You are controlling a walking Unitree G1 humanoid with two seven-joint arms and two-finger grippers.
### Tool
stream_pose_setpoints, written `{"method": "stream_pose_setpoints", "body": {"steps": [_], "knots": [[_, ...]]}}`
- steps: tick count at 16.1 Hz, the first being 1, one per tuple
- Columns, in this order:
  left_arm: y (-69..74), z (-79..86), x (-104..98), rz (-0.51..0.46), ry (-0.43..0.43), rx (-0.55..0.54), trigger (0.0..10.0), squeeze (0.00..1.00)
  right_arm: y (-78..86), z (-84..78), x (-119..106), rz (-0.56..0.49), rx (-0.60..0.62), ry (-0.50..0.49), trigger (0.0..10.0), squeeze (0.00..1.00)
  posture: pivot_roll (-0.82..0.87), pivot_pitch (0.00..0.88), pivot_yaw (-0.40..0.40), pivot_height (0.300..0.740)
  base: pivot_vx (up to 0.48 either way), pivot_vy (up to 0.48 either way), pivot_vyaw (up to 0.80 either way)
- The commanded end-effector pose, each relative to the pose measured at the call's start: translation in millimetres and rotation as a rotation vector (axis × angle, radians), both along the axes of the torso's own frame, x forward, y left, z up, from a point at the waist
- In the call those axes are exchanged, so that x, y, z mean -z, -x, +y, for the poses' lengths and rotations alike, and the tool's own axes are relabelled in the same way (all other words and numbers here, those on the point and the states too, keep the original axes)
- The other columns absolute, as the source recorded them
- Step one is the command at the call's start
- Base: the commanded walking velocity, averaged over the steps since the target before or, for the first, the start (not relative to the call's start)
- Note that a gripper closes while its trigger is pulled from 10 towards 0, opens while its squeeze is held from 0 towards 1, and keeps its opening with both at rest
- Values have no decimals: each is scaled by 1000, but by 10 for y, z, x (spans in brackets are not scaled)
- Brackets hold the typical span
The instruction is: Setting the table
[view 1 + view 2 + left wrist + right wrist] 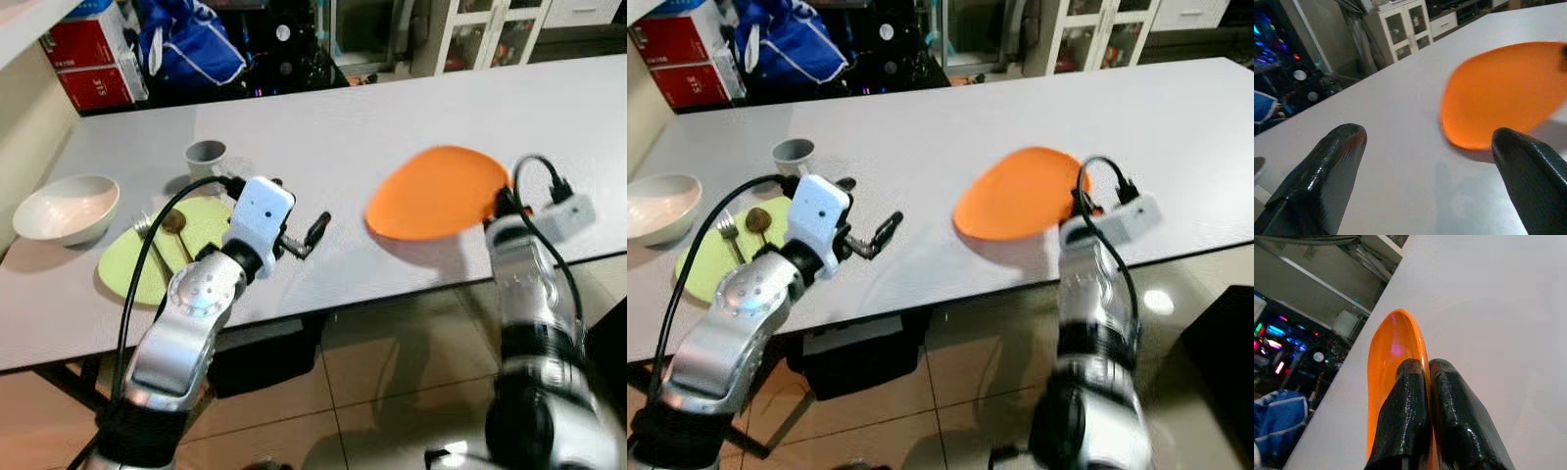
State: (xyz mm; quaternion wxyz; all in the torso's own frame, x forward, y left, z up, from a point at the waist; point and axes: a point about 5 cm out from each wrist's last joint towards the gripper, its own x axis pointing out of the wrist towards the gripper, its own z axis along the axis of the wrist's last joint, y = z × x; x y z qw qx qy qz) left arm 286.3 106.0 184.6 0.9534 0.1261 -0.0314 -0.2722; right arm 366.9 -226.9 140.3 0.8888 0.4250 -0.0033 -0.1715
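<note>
My right gripper is shut on the rim of an orange plate, which is tilted just above the white table, right of centre. Over the table's front edge, between the two plates, my left gripper stands open with nothing between its fingers; the orange plate lies ahead of it. A green plate sits at the left with a fork and a spoon on it. A white bowl is to its left and a grey cup just behind it.
Red boxes and a blue bag stand beyond the table's far left edge. A white cabinet is at the back right. Tiled floor lies below the near edge.
</note>
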Motion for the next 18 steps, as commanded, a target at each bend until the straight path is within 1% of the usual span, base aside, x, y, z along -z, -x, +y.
{"method": "stream_pose_setpoints", "body": {"steps": [1, 3, 4, 5, 6, 7, 9, 10, 11, 14, 17, 18], "knots": [[54, 10, -3, 13, -4, 26, 10000, 0, -70, -73, -74, -45, 40, -56, 10000, 0, -6, 0, 80, 740, 0, 0, 0], [88, 23, -5, 17, -4, 30, 10000, 0, -100, -116, -46, -24, 64, -82, 10000, 0, 10, 0, 76, 740, 0, 0, 0], [143, 50, -33, 23, 4, 32, 10000, 0, -102, -199, 2, 4, 110, -113, 10000, 0, 29, 0, 76, 740, 0, 0, 0], [158, 55, -47, 23, 7, 33, 10000, 0, -101, -219, 9, 7, 116, -118, 10000, 0, 38, 6, 75, 740, 0, 0, 0], [178, 50, -72, 37, 36, 49, 10000, 0, -99, -259, 20, 25, 129, -110, 10000, 0, 54, 37, 78, 740, 0, 0, 0], [210, 48, -84, 59, 59, 86, 10000, 0, -91, -291, 40, 39, 147, -112, 10000, 0, 65, 70, 98, 740, 0, 0, 0], [266, 57, -100, 76, 57, 122, 10000, 0, -79, -311, 67, 41, 161, -130, 10000, 0, 75, 87, 109, 740, 0, 0, 0], [307, 53, -116, 95, 57, 150, 10000, 0, -67, -321, 101, 45, 165, -157, 10000, 612, 82, 101, 112, 740, 0, 0, 0], [337, 43, -120, 109, 56, 165, 10000, 0, -66, -303, 129, 49, 150, -177, 10000, 1000, 87, 117, 113, 740, 0, 0, 0], [403, 14, -101, 141, 68, 183, 10000, 0, -127, -129, 138, 71, 25, -136, 10000, 1000, 85, 121, 99, 740, 0, 0, 0], [424, 34, -83, 156, 55, 170, 10000, 0, -142, -119, 111, 70, -1, -72, 10000, 1000, 90, 114, 93, 740, 0, 0, 0], [421, 46, -88, 155, 54, 167, 10000, 0, -142, -116, 110, 93, -18, 0, 10000, 1000, 90, 105, 89, 740, 0, 0, 0]]}}
